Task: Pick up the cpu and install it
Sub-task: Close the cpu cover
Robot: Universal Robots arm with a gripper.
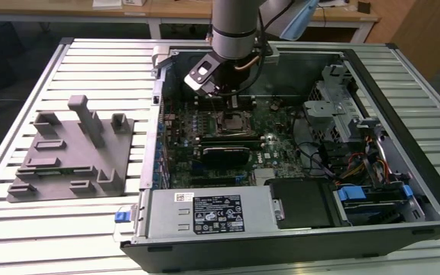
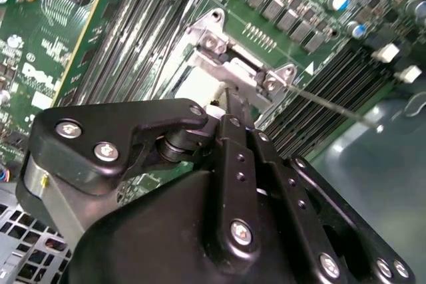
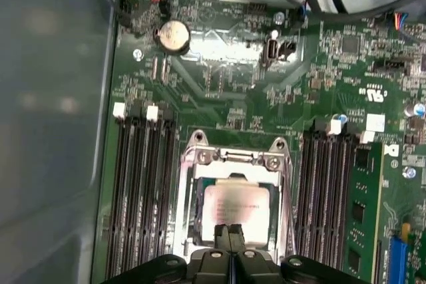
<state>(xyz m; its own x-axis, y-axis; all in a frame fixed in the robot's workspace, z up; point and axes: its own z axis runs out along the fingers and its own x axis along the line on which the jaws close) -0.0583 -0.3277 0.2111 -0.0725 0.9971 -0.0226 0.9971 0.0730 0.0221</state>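
Tool (image 3: 229, 231), matte black fingers pressed together, over square silvery cpu (image 3: 236, 207) inside metal-framed socket (image 3: 190, 197).

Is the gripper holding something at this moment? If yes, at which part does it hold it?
No, it is holding nothing. In the first wrist view the gripper is at the near edge of the cpu, which lies in the socket.

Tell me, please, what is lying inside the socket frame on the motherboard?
The cpu lies inside the socket frame, silvery top up. The gripper covers its near edge, and whatever is underneath the chip is hidden.
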